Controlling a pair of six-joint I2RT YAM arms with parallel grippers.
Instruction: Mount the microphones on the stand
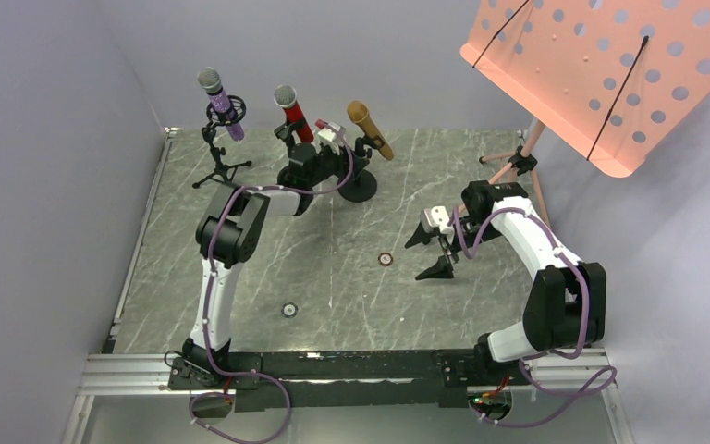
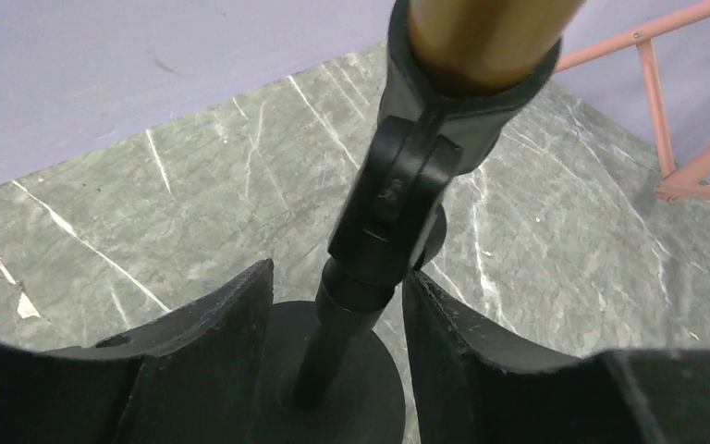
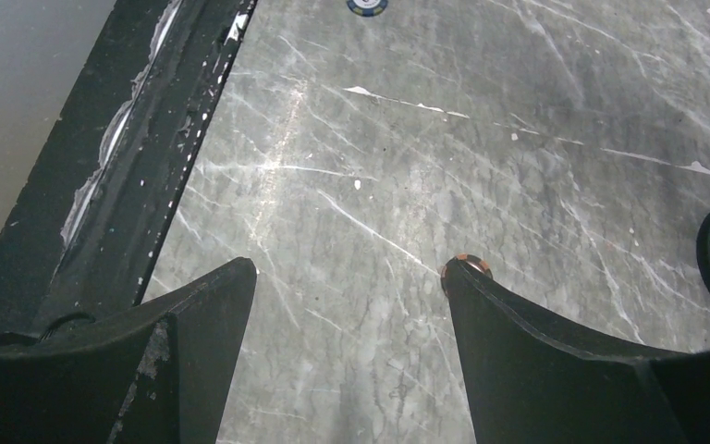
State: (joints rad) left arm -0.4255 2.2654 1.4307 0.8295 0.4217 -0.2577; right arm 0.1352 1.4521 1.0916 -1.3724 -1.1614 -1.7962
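Microphones, three in number, stood in a row along the far edge of the marble table [image 1: 333, 287], each seated on a support. Purple microphone [image 1: 220, 100], silver mesh head up, sat tilted in a ring mount on a small tripod stand [image 1: 220, 166] at far left. Red microphone [image 1: 293, 113] leaned in a black holder just to its right, the holder's base hidden behind the left arm. Gold microphone [image 1: 370, 129] lay angled in the clip [image 2: 407, 176] of a round-based stand [image 2: 333, 379]. Left gripper [image 2: 337, 273] straddled that stand's stem below the clip, fingers [image 2: 213, 324] apart and clamped on nothing. One finger stood just beside the clip; whether it touched could not be told. Right gripper [image 1: 430, 256] hung well above the table, right of centre, fingers [image 3: 194, 324] spread wide, with a small orange-rimmed disc [image 3: 467, 265] on the table beyond one fingertip. A salmon perforated music stand [image 1: 610, 74] rose at far right.
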